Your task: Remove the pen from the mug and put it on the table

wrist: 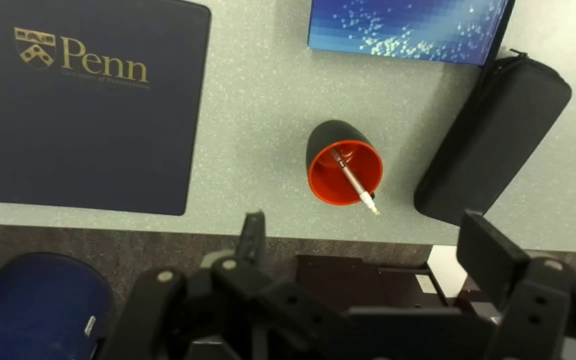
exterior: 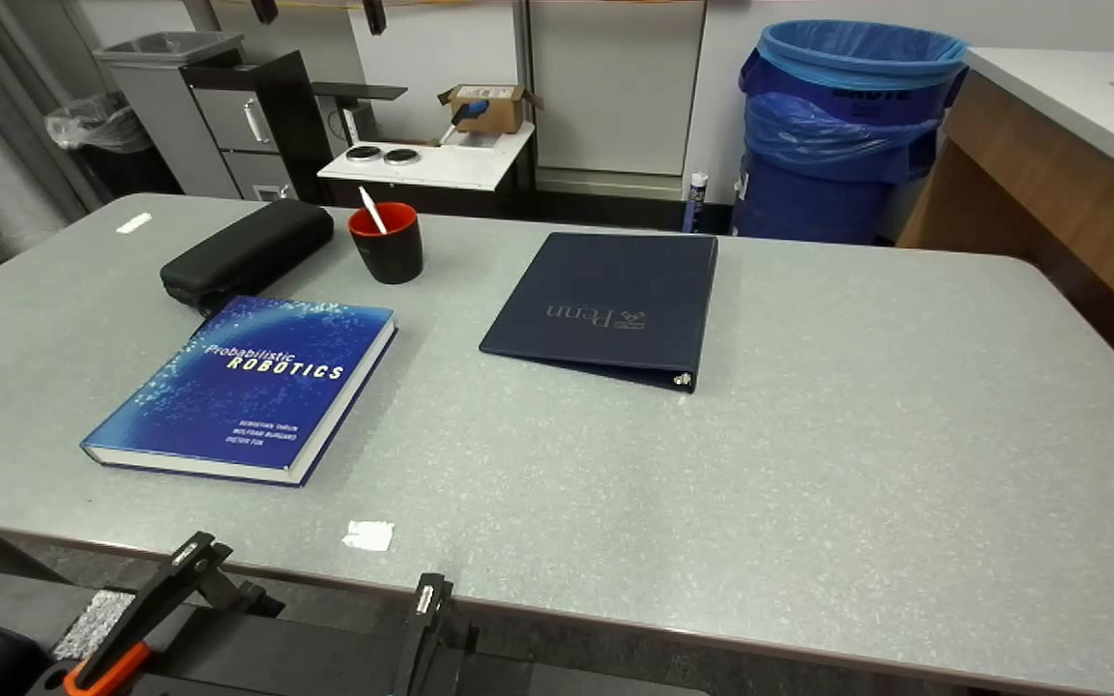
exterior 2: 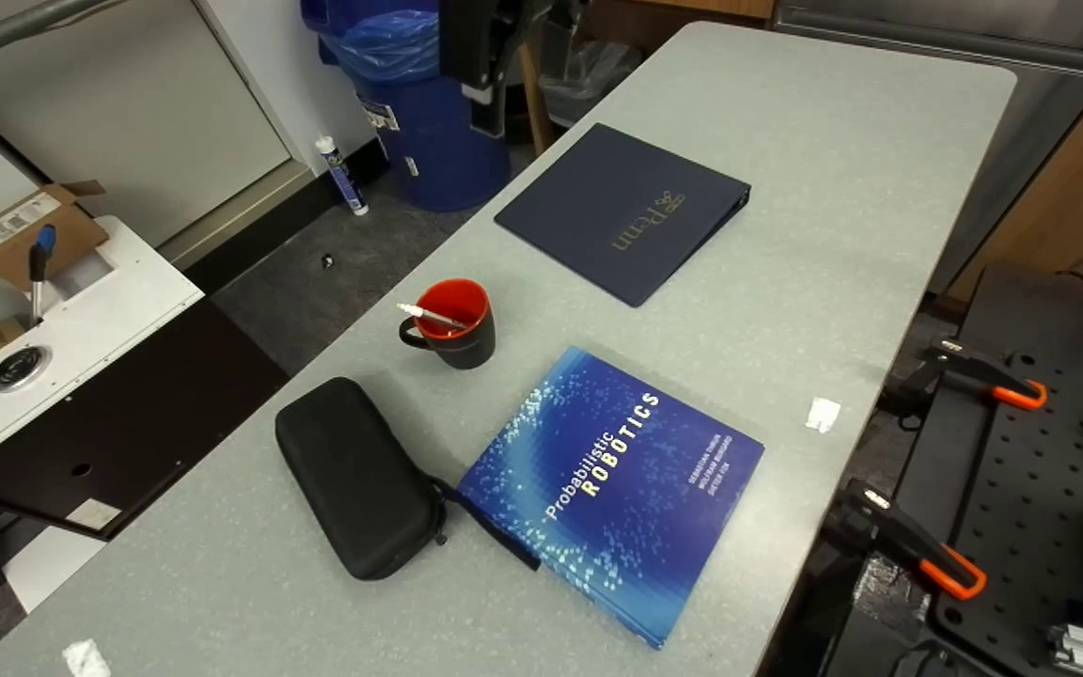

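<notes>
Pen (exterior: 372, 211): lower end hidden inside mug (exterior: 395, 257) in an exterior view
Book (wrist: 403, 30): cut off by wrist view's top edge
End effector (wrist: 362, 216): blurred there, cut off below

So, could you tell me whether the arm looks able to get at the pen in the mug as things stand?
Probably yes: the tool hangs open, the pen sticks out of the mug, and nothing covers it in the wrist view; the black case lies apart from the mug.

the grey table (exterior: 857, 464) carries a mug (exterior: 394, 254), blue book (exterior: 246, 391), navy binder (exterior: 605, 302), black case (exterior: 249, 249) and white patches (exterior: 369, 536).
</notes>
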You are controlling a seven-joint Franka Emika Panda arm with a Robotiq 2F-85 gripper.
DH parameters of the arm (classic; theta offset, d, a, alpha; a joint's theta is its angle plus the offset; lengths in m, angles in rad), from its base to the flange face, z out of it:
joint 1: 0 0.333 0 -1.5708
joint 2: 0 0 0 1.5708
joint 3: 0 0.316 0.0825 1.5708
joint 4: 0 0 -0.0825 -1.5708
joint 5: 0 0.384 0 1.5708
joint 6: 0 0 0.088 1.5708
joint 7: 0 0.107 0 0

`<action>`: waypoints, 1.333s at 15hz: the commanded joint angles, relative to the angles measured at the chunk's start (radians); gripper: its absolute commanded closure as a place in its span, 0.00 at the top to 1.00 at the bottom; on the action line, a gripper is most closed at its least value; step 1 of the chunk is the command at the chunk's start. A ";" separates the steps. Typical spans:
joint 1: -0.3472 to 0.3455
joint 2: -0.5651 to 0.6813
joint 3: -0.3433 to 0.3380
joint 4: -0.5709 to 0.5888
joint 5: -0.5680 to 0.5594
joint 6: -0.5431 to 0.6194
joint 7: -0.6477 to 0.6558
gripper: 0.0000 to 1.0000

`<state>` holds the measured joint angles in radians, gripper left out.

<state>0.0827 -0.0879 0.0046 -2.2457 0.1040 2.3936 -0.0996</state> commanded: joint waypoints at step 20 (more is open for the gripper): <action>0.054 0.633 0.083 0.582 -0.137 -0.021 0.047 1.00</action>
<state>0.1397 0.5443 0.0829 -1.6663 -0.0295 2.3754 -0.0559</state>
